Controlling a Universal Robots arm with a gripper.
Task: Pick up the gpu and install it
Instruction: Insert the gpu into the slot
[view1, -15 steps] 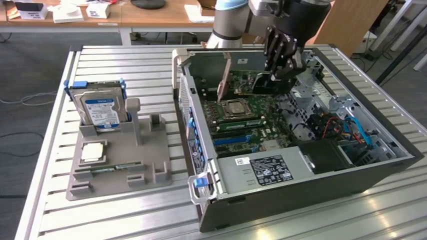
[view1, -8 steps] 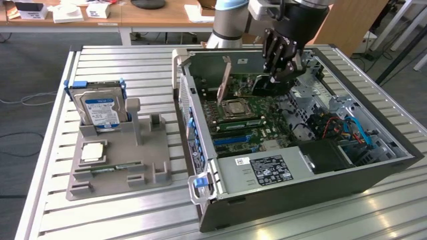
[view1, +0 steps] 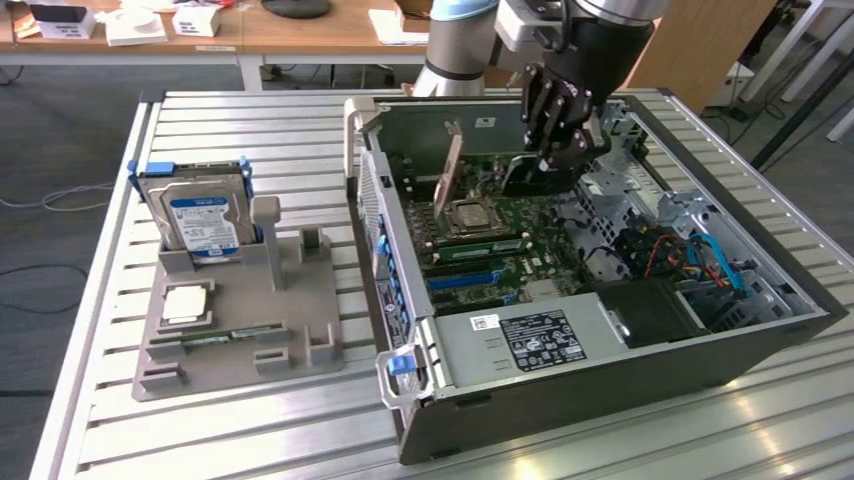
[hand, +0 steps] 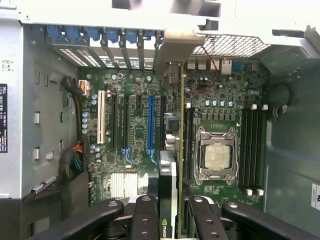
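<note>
table (view1: 200, 130): slatted metal; bears case and fixture, set apart.
case (view1: 601, 400): dark tower on its side, open on top; walls close around gripper.
fixture (view1: 227, 375): grey stand, to the exterior view's left of case; drive upright at its far end.
motherboard (view1: 534, 265): green, on case floor.
PSU (view1: 467, 345): grey box along near wall; white-and-black label, print too small to read.
drive (view1: 200, 215): silver; blue-white label, text unreadable.
gripper (view1: 543, 175): black, upright, down inside case over motherboard; closed on gpu.
gpu (hand: 168, 190): on edge between fingers (hand: 145, 220), running toward blue rear clips (hand: 100, 35); blue slot (hand: 150, 125) just beside one flank, CPU socket (hand: 216, 155) near the other; seating in a slot not discernible.
RAM slots (hand: 250, 150): black, white clips, beyond CPU socket.
cables (view1: 667, 255): orange and blue, in bay well apart from gripper.
writing: green NVIDIA mark (hand: 165, 232) on gpu.
exterior view: table, fixture, drive, upright gripper.
wrist view: slot row, CPU socket, NVIDIA mark, gpu seen edge-on.
</note>
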